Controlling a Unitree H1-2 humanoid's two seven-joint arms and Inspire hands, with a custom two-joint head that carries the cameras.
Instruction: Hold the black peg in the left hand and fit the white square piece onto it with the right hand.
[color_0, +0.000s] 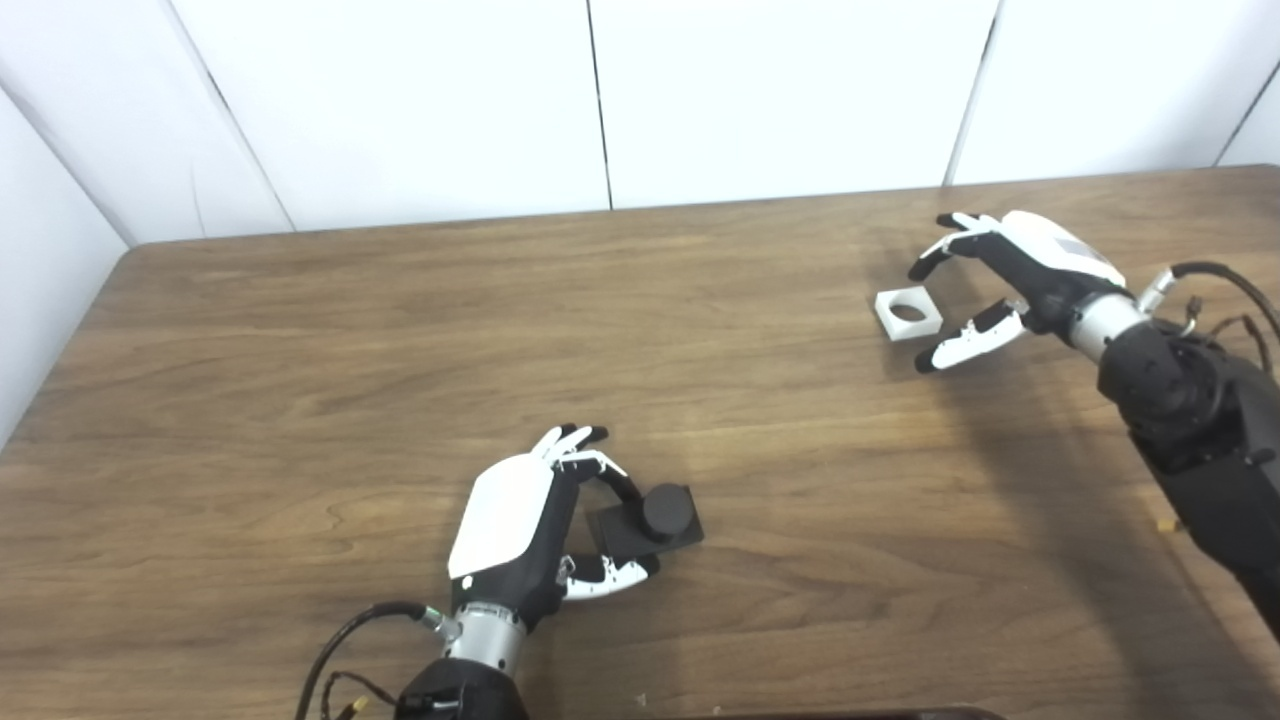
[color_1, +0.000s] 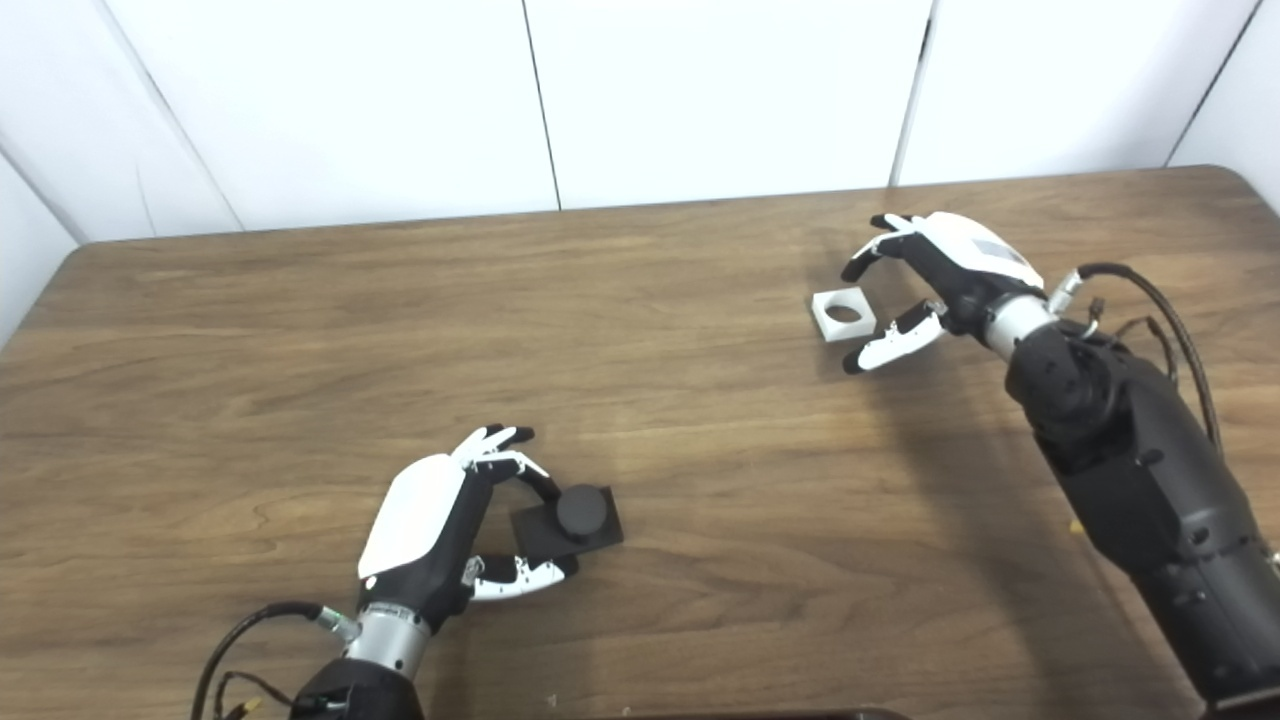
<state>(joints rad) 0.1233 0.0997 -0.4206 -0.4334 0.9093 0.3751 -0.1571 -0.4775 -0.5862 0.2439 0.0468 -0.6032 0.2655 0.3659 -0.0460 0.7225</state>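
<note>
The black peg stands upright on its square black base on the wooden table, near the front middle. My left hand is partly closed beside it on the left, with fingers and thumb curved around the base's left side; contact is unclear. The white square piece, flat with a round hole, lies at the far right of the table. My right hand is open just right of it, fingers above and thumb below its right side, not gripping it. Both also show in the right eye view: peg, white piece.
White wall panels stand behind the table's far edge. A dark strip runs along the front edge. Cables hang from both wrists. A small yellowish crumb lies near the right forearm.
</note>
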